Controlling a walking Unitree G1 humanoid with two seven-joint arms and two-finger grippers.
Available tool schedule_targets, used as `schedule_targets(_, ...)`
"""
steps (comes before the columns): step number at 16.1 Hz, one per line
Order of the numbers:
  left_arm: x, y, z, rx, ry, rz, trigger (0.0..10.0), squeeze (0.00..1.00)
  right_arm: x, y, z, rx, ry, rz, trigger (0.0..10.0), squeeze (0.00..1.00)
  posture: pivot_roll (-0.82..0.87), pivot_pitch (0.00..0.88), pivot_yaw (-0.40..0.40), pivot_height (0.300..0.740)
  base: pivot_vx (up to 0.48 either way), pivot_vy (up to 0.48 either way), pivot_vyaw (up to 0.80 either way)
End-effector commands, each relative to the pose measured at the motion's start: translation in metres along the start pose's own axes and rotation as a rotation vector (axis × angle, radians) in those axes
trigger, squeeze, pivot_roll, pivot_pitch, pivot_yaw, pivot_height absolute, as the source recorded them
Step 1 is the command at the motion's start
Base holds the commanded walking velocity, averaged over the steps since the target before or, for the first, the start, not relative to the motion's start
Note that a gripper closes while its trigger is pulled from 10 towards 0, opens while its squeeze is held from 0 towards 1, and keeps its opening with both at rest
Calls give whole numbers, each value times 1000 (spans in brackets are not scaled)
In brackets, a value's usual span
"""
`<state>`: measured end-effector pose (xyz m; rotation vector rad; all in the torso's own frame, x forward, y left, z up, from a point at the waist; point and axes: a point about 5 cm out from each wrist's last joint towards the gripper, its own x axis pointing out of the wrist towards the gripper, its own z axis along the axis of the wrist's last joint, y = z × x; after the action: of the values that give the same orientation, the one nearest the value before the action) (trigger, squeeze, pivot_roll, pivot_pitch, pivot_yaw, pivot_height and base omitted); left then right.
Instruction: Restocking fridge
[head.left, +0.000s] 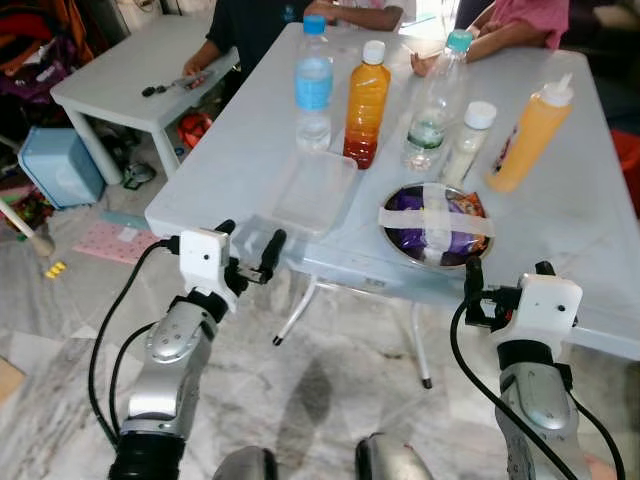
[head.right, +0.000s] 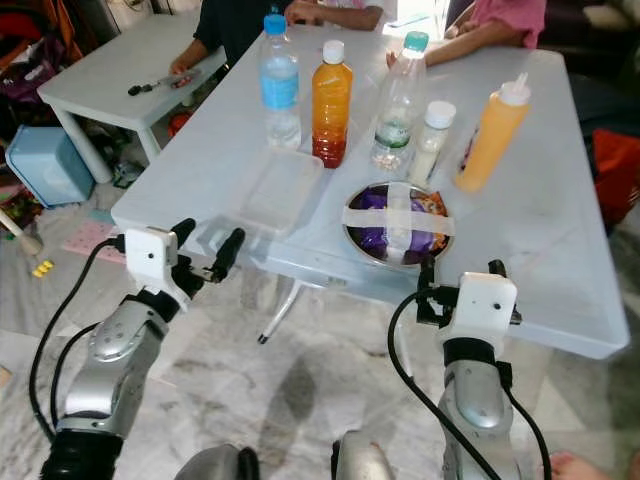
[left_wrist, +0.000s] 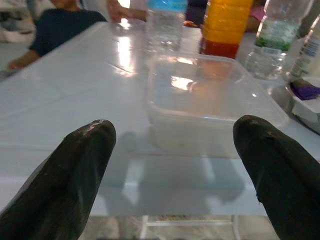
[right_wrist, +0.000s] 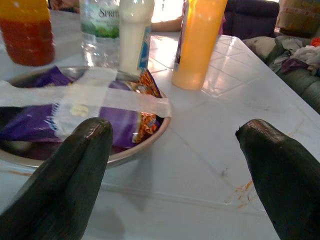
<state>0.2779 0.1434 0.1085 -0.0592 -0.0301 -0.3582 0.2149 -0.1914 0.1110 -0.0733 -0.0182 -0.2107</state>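
On the pale counter (head.left: 560, 230) stood five bottles in a row behind a clear lidded tub (head.left: 315, 192) and a taped steel bowl (head.left: 436, 224) of snack packets. Left end effector (head.left: 249, 250) and right end effector (head.left: 505, 273) hovered at the near edge, fingers spread, empty.

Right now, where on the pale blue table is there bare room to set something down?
Bare table lies left of the clear plastic container, and right of the taped steel bowl and orange squeeze bottle. The bottle row is crowded.

Bare table edge (head.left: 200, 215) before clear container (head.left: 312, 190), bottles (head.left: 367, 100) crowding behind
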Motion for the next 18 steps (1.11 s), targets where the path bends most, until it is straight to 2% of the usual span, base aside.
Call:
schedule_targets(1, -3, 7, 2, 9, -2, 27, 10000, 0, 1, 4, 0, 37, 17, 3, 10000, 0, -100, 98, 13, 740, 0, 0, 0)
schedule_targets(3, -3, 7, 3, 10, -2, 26, 10000, 0, 9, 1, 0, 127, 52, -60, 10000, 0, -93, 105, 13, 740, 0, 0, 0)
schedule_targets(6, -4, 3, 1, 8, 3, 17, 10000, 0, 20, 0, 4, 173, 51, -83, 10000, 0, -87, 111, 16, 740, 0, 0, 0)
schedule_targets(8, -5, 1, 1, 7, 7, 8, 10000, 0, 29, 3, 6, 279, 99, -133, 10000, 0, -78, 117, 19, 740, 0, 0, 0)
schedule_targets(16, -4, 2, 2, -13, 19, 19, 10000, 0, 43, 9, 13, 308, 127, -102, 10000, 0, -72, 122, 17, 740, 0, 0, 0)
schedule_targets(18, -4, 0, 1, -15, 27, 18, 10000, 0, 54, 16, 17, 332, 129, -72, 10000, 0, -65, 127, 14, 740, 0, 0, 0)
